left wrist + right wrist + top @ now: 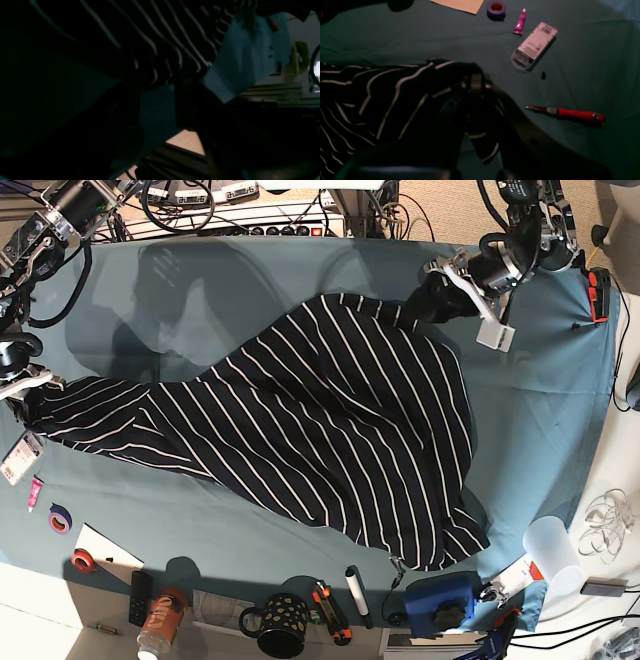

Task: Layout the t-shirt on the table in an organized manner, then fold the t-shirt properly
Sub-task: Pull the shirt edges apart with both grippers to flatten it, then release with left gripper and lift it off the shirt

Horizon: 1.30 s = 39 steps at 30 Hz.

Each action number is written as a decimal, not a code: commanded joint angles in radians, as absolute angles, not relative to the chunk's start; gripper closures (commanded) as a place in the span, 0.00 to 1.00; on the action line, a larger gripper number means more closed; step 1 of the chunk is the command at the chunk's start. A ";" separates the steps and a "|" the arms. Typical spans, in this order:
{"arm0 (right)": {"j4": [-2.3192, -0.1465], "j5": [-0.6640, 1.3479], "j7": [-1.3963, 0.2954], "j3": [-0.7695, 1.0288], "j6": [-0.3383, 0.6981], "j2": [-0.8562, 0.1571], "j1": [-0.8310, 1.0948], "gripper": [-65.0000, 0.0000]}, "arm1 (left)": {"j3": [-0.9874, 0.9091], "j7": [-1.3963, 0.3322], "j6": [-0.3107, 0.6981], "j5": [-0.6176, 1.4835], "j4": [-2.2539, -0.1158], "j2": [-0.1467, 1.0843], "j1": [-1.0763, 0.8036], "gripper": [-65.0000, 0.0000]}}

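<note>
The dark t-shirt (330,430) with thin white stripes lies stretched diagonally across the teal table (540,410), wrinkled and not squared. At the shirt's far left end my right gripper (30,390) is shut on a bunched corner of fabric; the right wrist view shows that gripper (476,80) with the t-shirt (382,100) gathered around its fingers. My left gripper (420,305) sits at the shirt's upper right corner. In the left wrist view, the left gripper (160,85) has its fingers apart well above the table cloth (240,62), and the t-shirt (162,37) edge is bunched at the tips.
Beside my right gripper lie a red screwdriver (575,115), a clear plastic package (533,47), a purple tube (519,23) and a purple tape roll (496,8). Along the table's near edge stand a dotted mug (283,620), a can (160,630) and a plastic cup (550,545).
</note>
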<state>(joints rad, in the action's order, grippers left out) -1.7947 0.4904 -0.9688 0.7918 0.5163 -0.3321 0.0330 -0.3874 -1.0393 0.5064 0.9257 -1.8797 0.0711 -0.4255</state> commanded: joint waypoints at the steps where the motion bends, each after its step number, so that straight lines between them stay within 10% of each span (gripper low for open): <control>1: -1.812 0.500 -0.945 0.798 0.513 -0.357 0.020 1.00 | -0.388 -1.022 0.514 0.941 -1.892 0.060 -0.417 0.64; 39: -1.812 0.500 -0.946 0.798 0.516 -0.358 0.020 1.00 | -0.358 -1.166 0.503 0.664 -1.823 0.068 -0.292 0.64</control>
<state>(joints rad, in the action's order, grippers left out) -1.7947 0.4904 -0.9722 0.7918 0.5186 -0.3321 0.0330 -0.3565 -1.1595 0.5095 0.6830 -1.8111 0.0635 -0.2886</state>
